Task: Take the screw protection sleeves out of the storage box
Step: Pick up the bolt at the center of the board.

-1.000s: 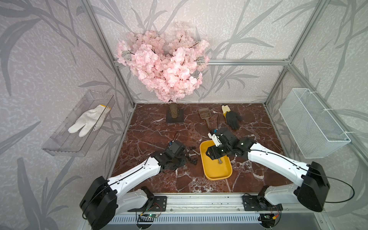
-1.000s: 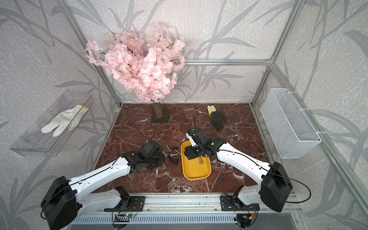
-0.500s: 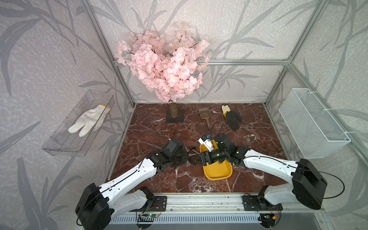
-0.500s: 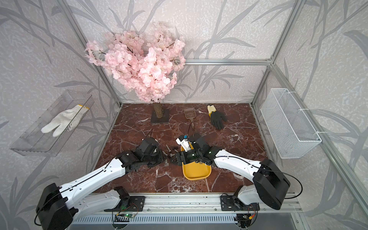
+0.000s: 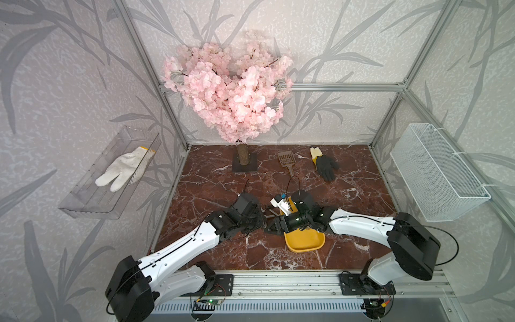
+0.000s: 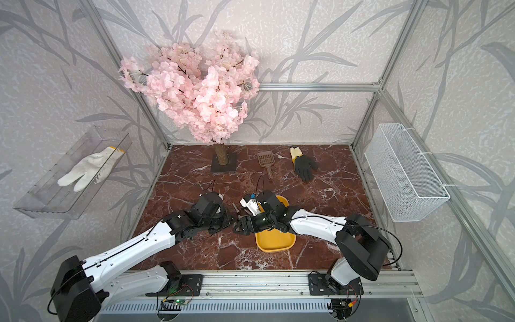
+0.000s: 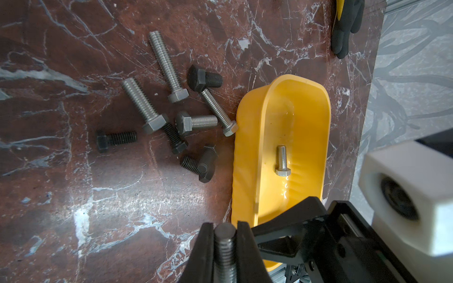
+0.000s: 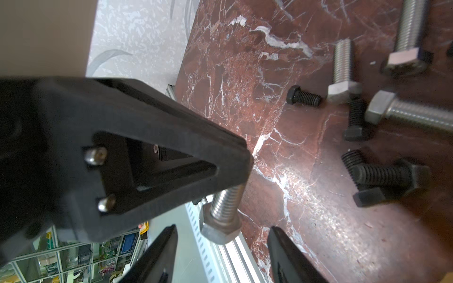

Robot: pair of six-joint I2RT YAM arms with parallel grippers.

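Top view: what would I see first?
Probably the big pink blossom tree at the back of the red marble table. Next, the bright yellow tray near the front, partly under the right arm. Close up, the left fingers pinch a silver bolt.

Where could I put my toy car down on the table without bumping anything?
Bare marble: left of the tree base, behind the left arm; between the glove and the right arm; and the strip from the tray to the rail. Crowded: the middle, where bolts lie beside the tray and both arms meet.
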